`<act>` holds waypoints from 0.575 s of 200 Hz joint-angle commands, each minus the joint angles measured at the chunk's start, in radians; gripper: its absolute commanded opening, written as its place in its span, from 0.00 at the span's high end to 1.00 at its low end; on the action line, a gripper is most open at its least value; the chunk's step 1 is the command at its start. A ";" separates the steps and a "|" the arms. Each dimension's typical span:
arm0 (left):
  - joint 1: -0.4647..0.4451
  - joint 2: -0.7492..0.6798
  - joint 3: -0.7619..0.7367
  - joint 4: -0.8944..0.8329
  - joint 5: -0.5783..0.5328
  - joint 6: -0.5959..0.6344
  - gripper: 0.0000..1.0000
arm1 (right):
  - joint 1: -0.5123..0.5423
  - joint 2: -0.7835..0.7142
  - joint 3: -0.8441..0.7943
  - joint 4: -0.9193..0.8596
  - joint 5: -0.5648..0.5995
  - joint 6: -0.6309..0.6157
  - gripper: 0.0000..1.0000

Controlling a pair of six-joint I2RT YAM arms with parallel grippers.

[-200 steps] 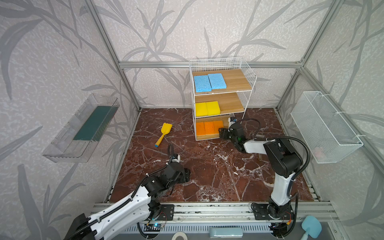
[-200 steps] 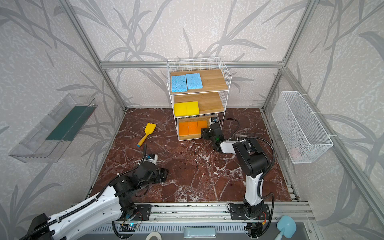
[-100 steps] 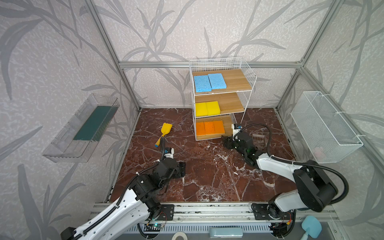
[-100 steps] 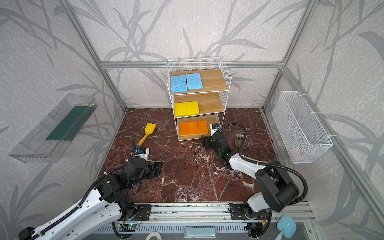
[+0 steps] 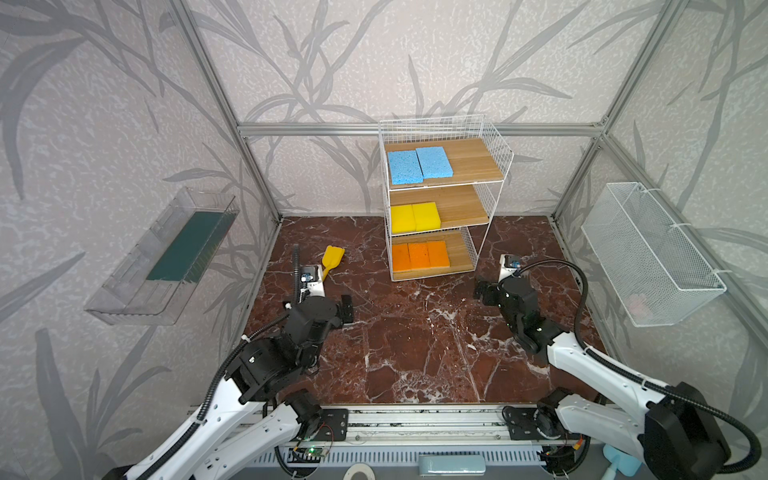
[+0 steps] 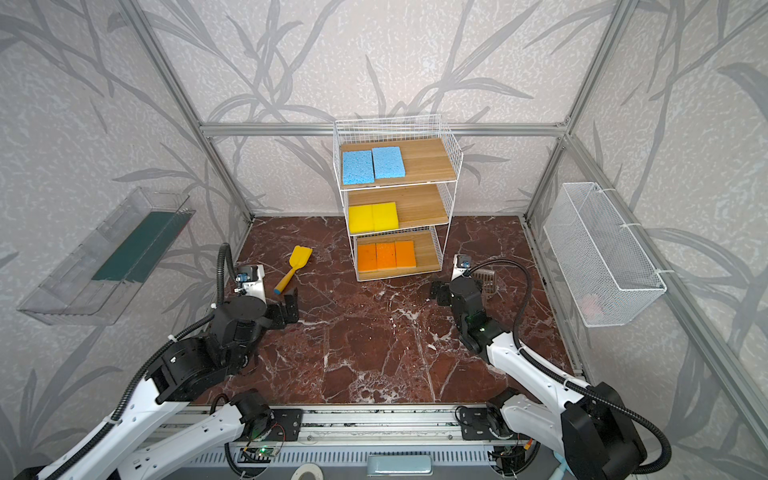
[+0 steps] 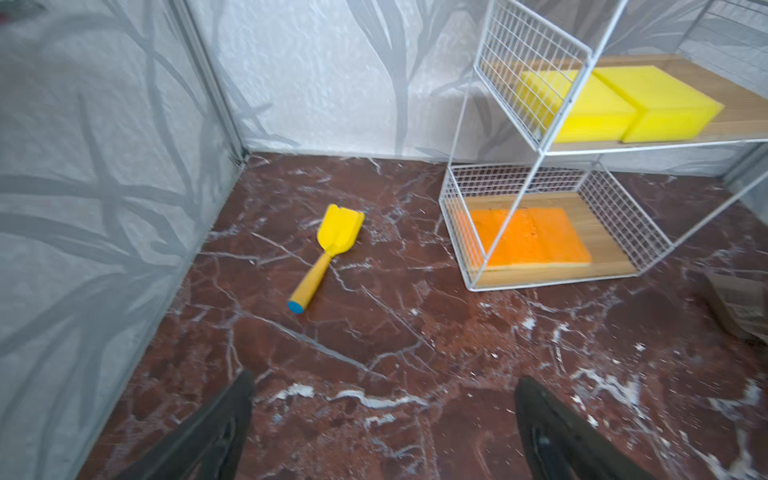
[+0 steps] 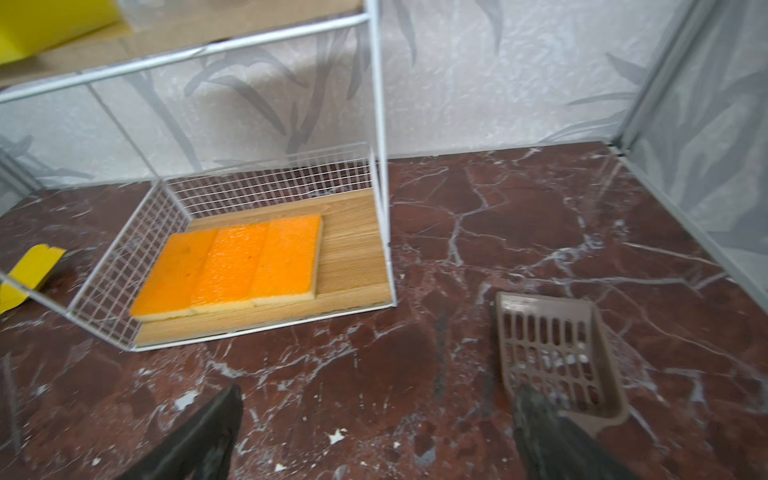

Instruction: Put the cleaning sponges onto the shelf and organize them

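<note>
The shelf (image 5: pixel 473 160) (image 6: pixel 424 160) stands at the back middle of the marble floor. Two light-blue cleaning sponges (image 5: pixel 419 165) lie side by side on its top board, two yellow ones (image 5: pixel 414 217) (image 7: pixel 615 104) on the middle board, and three orange ones (image 5: pixel 420 255) (image 8: pixel 237 266) in a row on the bottom board. My left gripper (image 5: pixel 347 307) (image 7: pixel 384 382) hovers open and empty over the floor, left of the shelf. My right gripper (image 5: pixel 482 291) (image 8: pixel 378 395) is open and empty, just off the shelf's front right corner.
A yellow toy shovel (image 5: pixel 332 259) (image 7: pixel 334 245) lies on the floor ahead of the left gripper. A brown slotted scoop (image 6: pixel 486 280) (image 8: pixel 552 353) lies beside the right gripper's fingertip. A clear tray (image 5: pixel 166 257) hangs on the left wall, a white mesh basket (image 5: pixel 648 253) on the right wall.
The right gripper has drawn back from the shelf's bottom board and has risen. The left gripper has moved farther back toward the shovel. Both pairs of jaws have widened.
</note>
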 commanded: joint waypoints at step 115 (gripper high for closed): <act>0.585 0.494 -0.234 0.751 0.202 0.364 0.01 | -0.076 -0.028 -0.171 0.260 0.172 -0.166 0.01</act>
